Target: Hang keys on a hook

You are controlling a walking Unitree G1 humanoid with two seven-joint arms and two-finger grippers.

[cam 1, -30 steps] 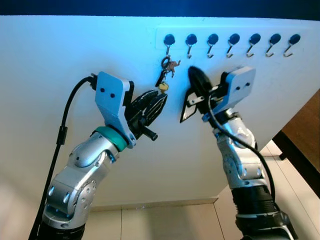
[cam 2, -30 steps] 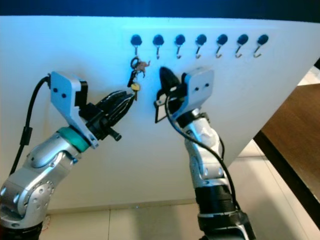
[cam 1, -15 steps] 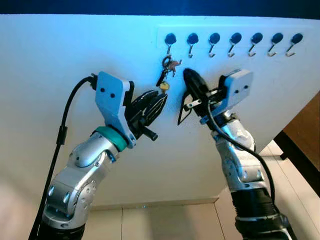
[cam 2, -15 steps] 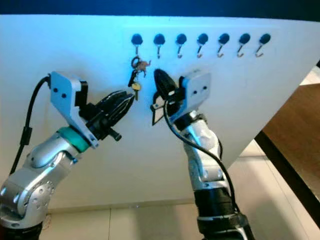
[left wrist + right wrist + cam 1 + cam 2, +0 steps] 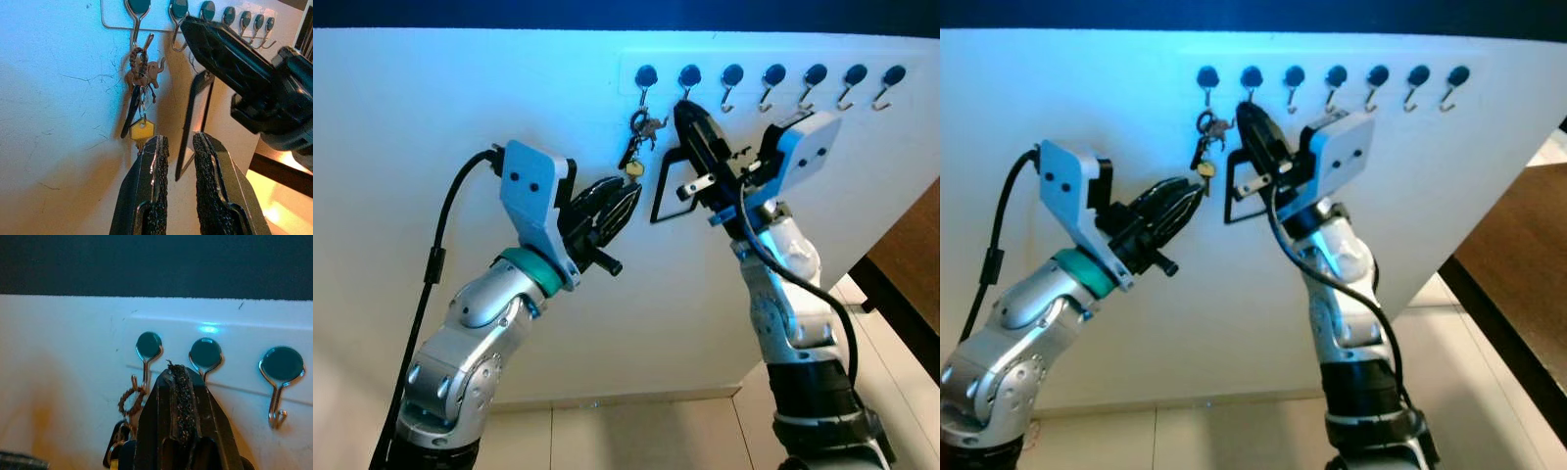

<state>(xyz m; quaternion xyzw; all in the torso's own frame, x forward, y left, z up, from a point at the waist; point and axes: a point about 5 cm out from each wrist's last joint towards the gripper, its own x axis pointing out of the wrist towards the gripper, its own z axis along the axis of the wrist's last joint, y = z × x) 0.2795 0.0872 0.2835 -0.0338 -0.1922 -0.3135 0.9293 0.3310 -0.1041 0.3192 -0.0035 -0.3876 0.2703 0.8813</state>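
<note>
Keys hang on the first hook, so you're basically done; left pincer narrow and empty, right pincer closed, empty.

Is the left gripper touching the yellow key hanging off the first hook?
Apart. The left wrist view shows the yellow key beyond the left gripper's fingertips.

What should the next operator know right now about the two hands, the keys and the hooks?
Left hand: slightly open, empty, just below the keys.
Right hand: shut, tip up by the second hook; a black frame hangs under it.
Keys: hanging from the first hook of the row, free of both hands.
Done: keys appear hung.
Left: probably only to draw both hands back.
</note>
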